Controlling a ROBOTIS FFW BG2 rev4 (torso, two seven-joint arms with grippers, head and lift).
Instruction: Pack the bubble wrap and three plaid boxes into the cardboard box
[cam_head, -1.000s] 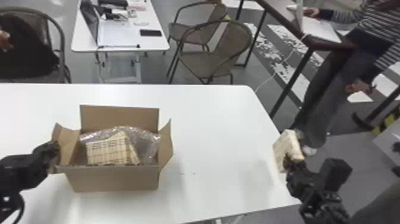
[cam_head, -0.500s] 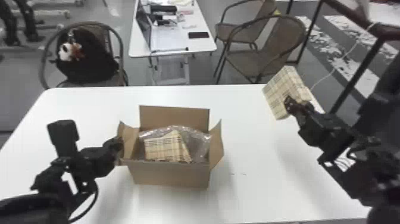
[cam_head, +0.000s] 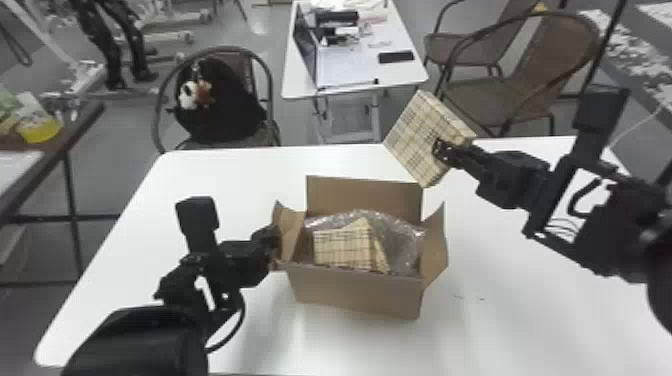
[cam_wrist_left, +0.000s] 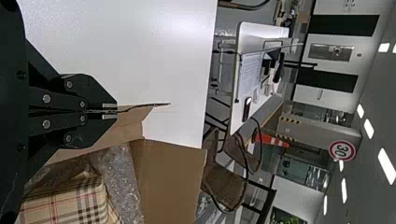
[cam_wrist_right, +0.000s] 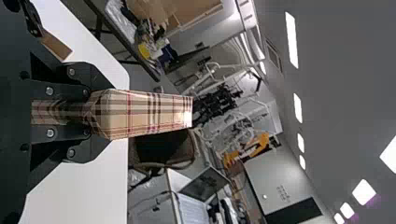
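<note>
Right gripper (cam_head: 442, 150), part-open, holds a flat plaid box (cam_head: 414, 132); left gripper (cam_head: 273, 244), near-closed, pinches a cardboard flap (cam_head: 291, 227).

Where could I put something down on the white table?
Bare white table lies right of the cardboard box, and between the left gripper and the table's back edge. It's crowded inside with bubble wrap and plaid, and near the back edge, where the right gripper holds a plaid box.
</note>
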